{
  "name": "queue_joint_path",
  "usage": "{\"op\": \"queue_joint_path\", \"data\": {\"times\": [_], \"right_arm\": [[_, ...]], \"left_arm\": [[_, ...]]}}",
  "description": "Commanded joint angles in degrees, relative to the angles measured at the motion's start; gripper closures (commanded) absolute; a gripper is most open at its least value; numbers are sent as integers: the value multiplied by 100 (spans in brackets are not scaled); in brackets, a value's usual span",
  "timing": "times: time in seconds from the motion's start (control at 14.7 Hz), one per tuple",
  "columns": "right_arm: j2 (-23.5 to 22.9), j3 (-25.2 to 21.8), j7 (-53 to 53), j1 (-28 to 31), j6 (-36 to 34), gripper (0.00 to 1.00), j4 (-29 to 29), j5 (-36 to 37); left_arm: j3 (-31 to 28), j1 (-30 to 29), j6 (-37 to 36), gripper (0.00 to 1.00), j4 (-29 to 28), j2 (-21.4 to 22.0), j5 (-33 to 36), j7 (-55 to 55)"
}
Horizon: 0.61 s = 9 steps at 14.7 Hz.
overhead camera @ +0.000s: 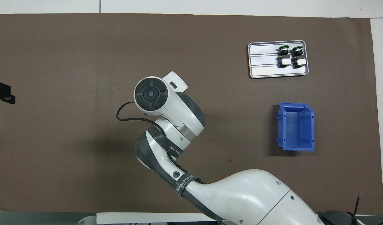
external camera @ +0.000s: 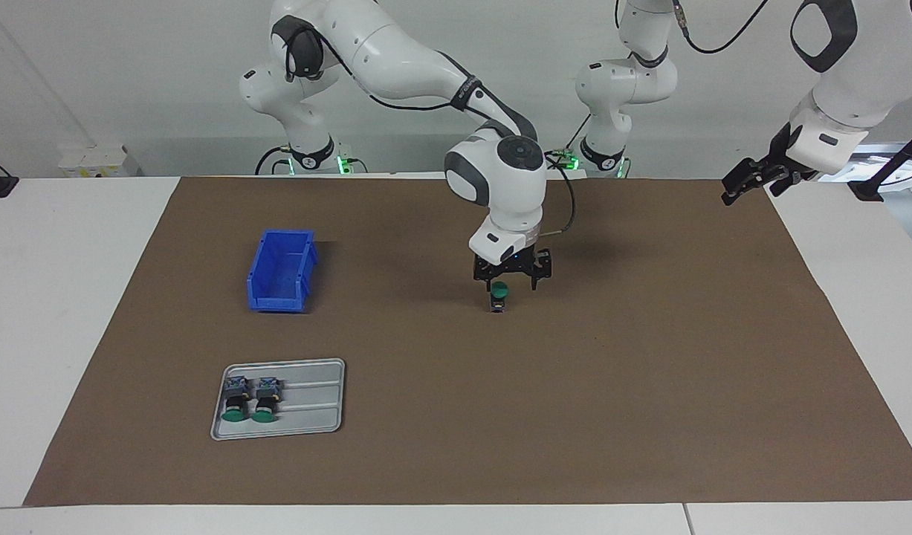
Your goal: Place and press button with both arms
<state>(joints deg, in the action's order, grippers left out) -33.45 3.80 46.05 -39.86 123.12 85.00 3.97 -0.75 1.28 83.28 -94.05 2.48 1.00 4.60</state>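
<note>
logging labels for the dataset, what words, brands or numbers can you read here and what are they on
"WANJEED", then more letters that run out of sight: white print on the black strap around the right arm, overhead view.
A second strap on that arm, facing view: print too small to read.
A smaller line under the "WANJEED" print: too small to read.
Buttons, tray, blue bin: no readable text.
</note>
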Motion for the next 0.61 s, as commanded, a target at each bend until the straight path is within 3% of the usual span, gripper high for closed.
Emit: {"op": "queue_joint_path", "data": {"times": [0.0, 0.2, 0.27, 0.41, 0.54], "right_arm": [[365, -11, -121, 57, 265, 2, 684, 262], [365, -11, -140, 66, 318, 5, 702, 298], [365, -2, -148, 75, 344, 11, 711, 298], [374, 7, -175, 84, 301, 30, 720, 298], [365, 24, -193, 93, 336, 61, 676, 263]], "left_arm": [[13, -32, 56, 0, -113, 130, 32, -91], [22, 30, 39, 0, -113, 130, 32, -47], [22, 39, 39, 0, -113, 130, 32, -38], [22, 39, 48, 0, -104, 130, 32, -29], [22, 39, 48, 0, -104, 130, 32, -38]]}}
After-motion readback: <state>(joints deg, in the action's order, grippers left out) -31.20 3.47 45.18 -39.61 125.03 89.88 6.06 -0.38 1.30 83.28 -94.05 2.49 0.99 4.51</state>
